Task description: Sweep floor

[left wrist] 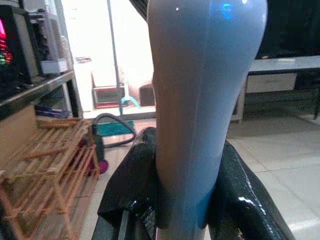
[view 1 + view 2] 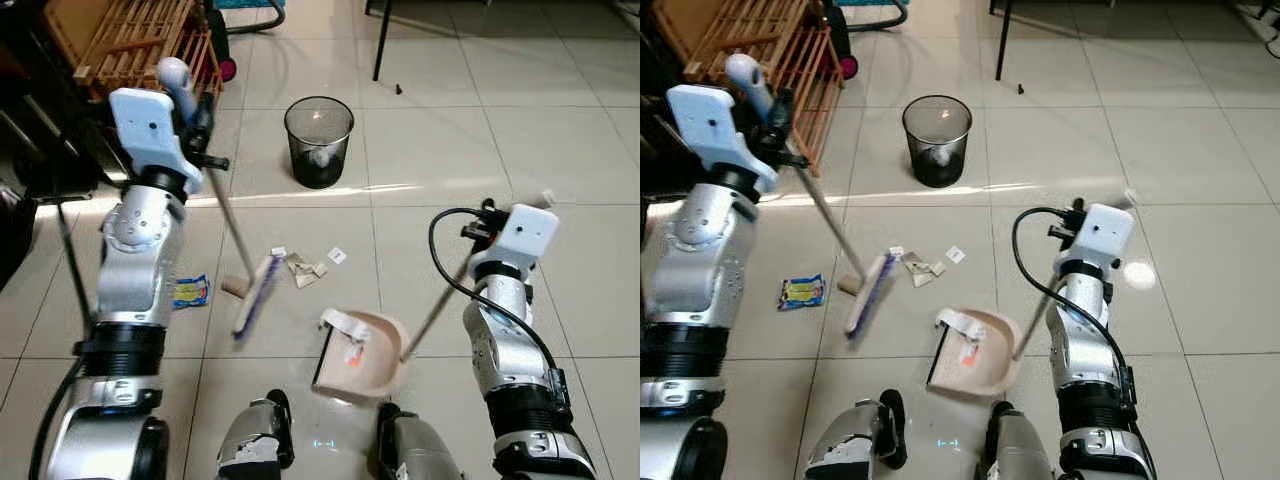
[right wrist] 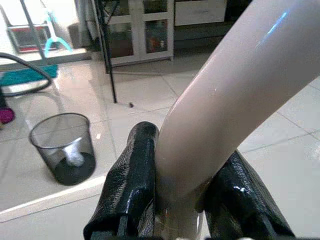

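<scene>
Broom head down on the tiles, dustpan just beside it, each gripped by one arm.

Its bristle head is blurred, pale with a purple edge, on a thin slanting pole with a light grey handle top. Paper scraps lie touching the head's far side; a blue wrapper sits apart near the left arm. A black mesh bin stands farther off, a wooden rack beyond. The left gripper is clamped round the broom handle, held high; the right gripper is clamped on the dustpan's beige handle, the pan resting by the robot's feet with litter inside.
</scene>
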You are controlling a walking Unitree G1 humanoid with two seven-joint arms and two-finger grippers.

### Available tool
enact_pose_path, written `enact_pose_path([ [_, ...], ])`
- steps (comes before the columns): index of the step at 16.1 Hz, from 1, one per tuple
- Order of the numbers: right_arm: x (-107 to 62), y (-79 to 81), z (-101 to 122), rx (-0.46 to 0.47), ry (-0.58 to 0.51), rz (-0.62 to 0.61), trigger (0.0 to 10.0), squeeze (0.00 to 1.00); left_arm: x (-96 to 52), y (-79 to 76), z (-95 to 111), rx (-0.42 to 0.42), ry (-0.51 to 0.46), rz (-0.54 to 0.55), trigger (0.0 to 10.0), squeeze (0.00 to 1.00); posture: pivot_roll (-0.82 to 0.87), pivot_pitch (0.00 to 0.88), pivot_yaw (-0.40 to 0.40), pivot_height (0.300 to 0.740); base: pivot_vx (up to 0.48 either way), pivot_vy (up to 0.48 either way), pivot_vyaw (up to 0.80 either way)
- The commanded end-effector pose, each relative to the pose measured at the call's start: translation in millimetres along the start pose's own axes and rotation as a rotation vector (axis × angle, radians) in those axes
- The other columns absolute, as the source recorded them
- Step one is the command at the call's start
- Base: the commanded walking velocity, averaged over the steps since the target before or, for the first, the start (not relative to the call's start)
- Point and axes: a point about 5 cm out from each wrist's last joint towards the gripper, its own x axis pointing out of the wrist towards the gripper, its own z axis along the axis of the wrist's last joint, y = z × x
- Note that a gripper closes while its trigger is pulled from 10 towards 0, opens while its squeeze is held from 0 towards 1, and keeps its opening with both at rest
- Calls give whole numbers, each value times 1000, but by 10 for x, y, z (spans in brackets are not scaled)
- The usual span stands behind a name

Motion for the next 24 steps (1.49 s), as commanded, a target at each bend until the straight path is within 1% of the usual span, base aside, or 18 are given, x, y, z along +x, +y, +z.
enact_pose_path([
  [1, 12, 16, 79, 53, -15, 8, 10000, 0, 43, -83, 31, -12, -35, -39, 10000, 0, -10, 184, 38, 740, 0, 0, 0],
  [2, 3, 46, 113, 63, -15, 33, 10000, 0, 110, -224, -48, -53, -17, -77, 10000, 0, -18, 183, 43, 740, 0, 0, 0],
  [4, 4, 85, 186, 72, -34, 51, 10000, 0, 198, -398, -82, -105, -8, -136, 10000, 0, -36, 180, 52, 740, 0, 0, 0],
  [5, 10, 93, 213, 81, -40, 48, 10000, 0, 225, -461, -85, -121, -8, -162, 10000, 0, -42, 179, 55, 740, 0, 0, 0],
  [6, 17, 117, 240, 80, -43, 59, 10000, 0, 252, -585, -103, -143, -14, -214, 10000, 0, -49, 178, 60, 740, 0, 0, 0],
  [7, 17, 123, 242, 78, -43, 63, 10000, 0, 260, -622, -98, -151, -16, -228, 10000, 0, -49, 178, 60, 740, 0, 0, 0],
  [9, 6, 123, 230, 77, -34, 66, 10000, 0, 264, -813, 24, -188, -67, -337, 10000, 0, -47, 172, 63, 740, 0, 0, 0],
  [13, -12, 123, 205, 75, -20, 67, 10000, 0, 217, -948, 126, -256, -99, -452, 10000, 0, -44, 156, 57, 740, 0, 0, 0],
  [14, -10, 129, 206, 76, -20, 68, 10000, 0, 208, -957, 135, -256, -104, -466, 10000, 0, -45, 155, 57, 740, 0, 0, 0],
  [15, -8, 134, 207, 75, -20, 71, 10000, 0, 208, -950, 180, -278, -121, -472, 10000, 0, -46, 154, 57, 740, 0, 0, 0],
  [16, -2, 134, 208, 75, -20, 71, 10000, 0, 225, -915, 268, -300, -151, -470, 10000, 0, -44, 149, 58, 740, 0, 0, 0],
  [17, 4, 129, 207, 74, -19, 69, 10000, 0, 245, -862, 376, -301, -188, -473, 10000, 0, -39, 149, 55, 740, 0, 0, 0],
  [18, 6, 124, 204, 74, -18, 68, 10000, 0, 277, -770, 502, -288, -235, -462, 10000, 0, -36, 150, 56, 740, 0, 0, 0],
  [19, 5, 123, 199, 75, -17, 67, 10000, 0, 327, -621, 602, -237, -276, -414, 10000, 0, -35, 150, 54, 740, 0, 0, 0],
  [20, 6, 125, 196, 76, -15, 68, 10000, 0, 365, -484, 630, -153, -285, -375, 10000, 0, -30, 150, 54, 740, 0, 0, 0],
  [21, 12, 130, 195, 79, -13, 69, 10000, 0, 376, -389, 592, -97, -264, -365, 10000, 0, -27, 157, 52, 740, 0, 0, 0],
  [22, 14, 138, 196, 82, -12, 70, 10000, 0, 363, -327, 512, -64, -230, -371, 10000, 0, -28, 158, 52, 740, 0, 0, 0],
  [24, 19, 158, 221, 93, -15, 74, 10000, 0, 325, -283, 313, -7, -164, -373, 10000, 0, -31, 151, 51, 740, 0, 0, 0],
])
